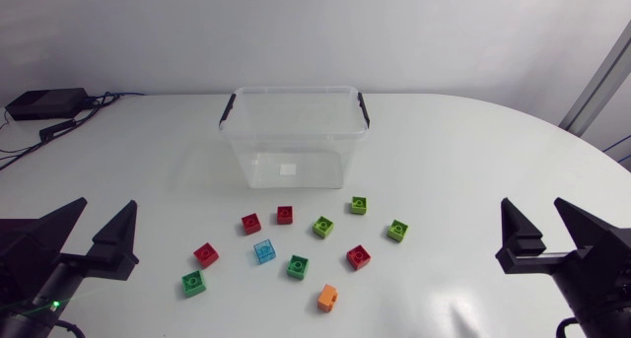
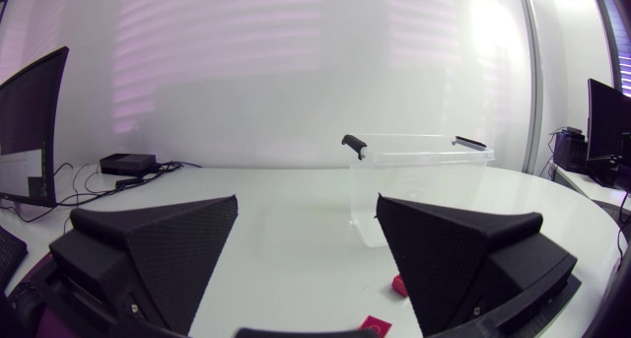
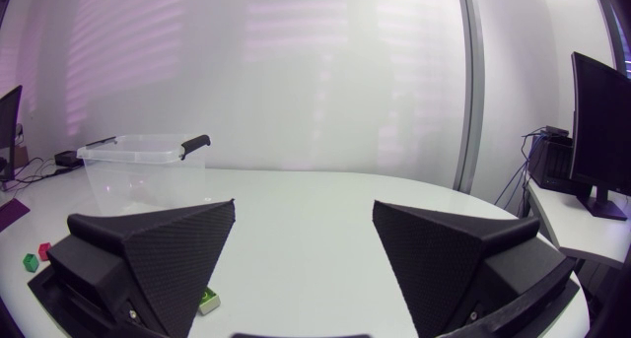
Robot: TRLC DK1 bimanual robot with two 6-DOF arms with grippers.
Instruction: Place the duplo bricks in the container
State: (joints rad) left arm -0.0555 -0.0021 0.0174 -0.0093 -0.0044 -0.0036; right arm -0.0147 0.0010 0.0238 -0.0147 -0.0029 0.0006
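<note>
White table [image 1: 473, 161] is filling the scene, and a clear plastic container [image 1: 296, 131] with black handles is sitting open-topped toward its far side. Coming in from the near corners, the left gripper [image 1: 104, 208] and the right gripper [image 1: 532, 208] are hanging high over the table, well apart from each other and from everything else. Each is holding its two wedge fingers spread wide, gripping nothing. Between them, the bricks are lying loose on the table just in front of the container, none of them touching it. Five green bricks [image 1: 323, 227] and four red bricks [image 1: 250, 223] are lying scattered there. One blue brick [image 1: 264, 250] is lying among them, and one orange brick [image 1: 328, 298] is lying nearest the front edge.
</note>
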